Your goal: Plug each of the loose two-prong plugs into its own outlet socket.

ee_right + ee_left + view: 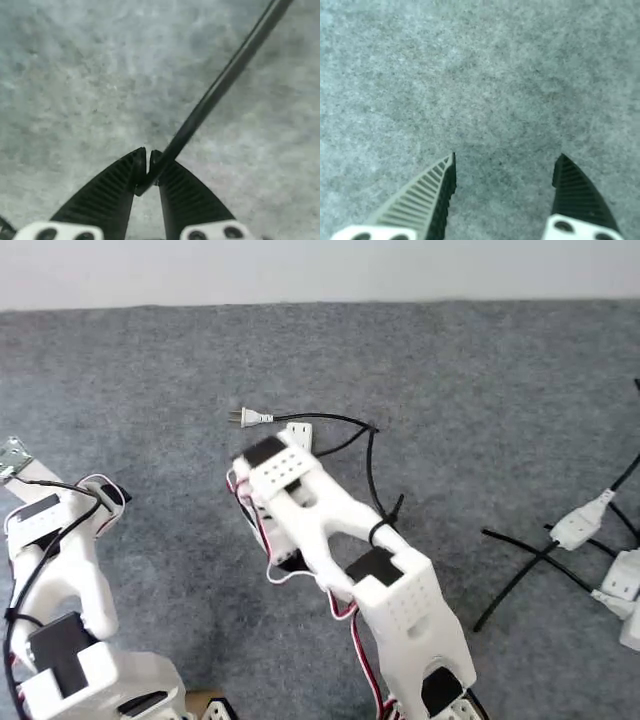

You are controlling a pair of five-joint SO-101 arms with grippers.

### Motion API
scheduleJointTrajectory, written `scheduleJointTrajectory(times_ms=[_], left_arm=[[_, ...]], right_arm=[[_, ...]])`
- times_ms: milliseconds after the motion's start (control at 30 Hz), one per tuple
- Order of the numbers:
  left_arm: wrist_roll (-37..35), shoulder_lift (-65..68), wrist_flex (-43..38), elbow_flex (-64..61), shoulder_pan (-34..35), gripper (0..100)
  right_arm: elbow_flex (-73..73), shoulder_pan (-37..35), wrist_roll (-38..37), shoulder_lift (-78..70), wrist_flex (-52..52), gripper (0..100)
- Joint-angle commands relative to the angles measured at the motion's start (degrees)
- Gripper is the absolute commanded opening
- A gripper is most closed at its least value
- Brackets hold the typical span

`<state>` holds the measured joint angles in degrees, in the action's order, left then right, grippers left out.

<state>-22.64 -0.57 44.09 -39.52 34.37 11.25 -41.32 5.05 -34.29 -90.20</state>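
A loose two-prong plug (pixel 246 418) lies on the grey carpet, its prongs pointing left and its black cable (pixel 368 462) running out to the right. My right gripper (pixel 147 156) is shut on another black cable (pixel 220 87), pinching it between the fingertips. In the high view the right arm's wrist (pixel 280 468) covers the gripper, beside a small white block (pixel 298 432) that may be a socket. My left gripper (pixel 505 162) stands open over bare carpet at the far left (pixel 12 458), holding nothing.
At the right edge lie a white connector (pixel 578 525) and another white piece (pixel 622 580) on crossing black cables (pixel 540 555). Grey carpet (pixel 160 370) covers the table up to a pale wall at the back.
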Motion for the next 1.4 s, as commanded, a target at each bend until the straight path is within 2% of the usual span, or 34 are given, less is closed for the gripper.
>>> scheduleJointTrajectory(times_ms=[0,200,333,533,667,767,967,1367], left_arm=[[2.37,-0.53,-1.41,0.57,-0.26,30],[2.55,-0.53,-1.41,0.57,-0.44,30],[2.64,-0.53,-1.41,0.57,-0.44,30],[2.73,-0.53,-1.41,0.48,-0.44,30],[2.73,-0.53,-1.41,0.48,-0.44,30],[2.81,-0.53,-1.41,0.48,-0.44,30],[2.81,-0.53,-1.41,0.48,-0.44,30],[2.81,-0.53,-1.41,0.48,-0.53,30]], right_arm=[[-9.93,-0.92,-1.14,12.97,10.07,3.5],[-20.13,-0.48,-1.85,30.90,13.32,15.4],[-22.95,-0.48,-2.29,37.05,13.58,15.8],[-22.95,0.75,-2.11,37.76,16.04,15.8],[-22.95,3.30,-1.93,37.58,24.22,15.8],[-22.68,6.99,0.00,35.12,32.75,15.8],[-15.74,9.36,1.23,24.04,40.31,15.8],[13.89,12.44,1.41,-1.54,38.11,15.8]])
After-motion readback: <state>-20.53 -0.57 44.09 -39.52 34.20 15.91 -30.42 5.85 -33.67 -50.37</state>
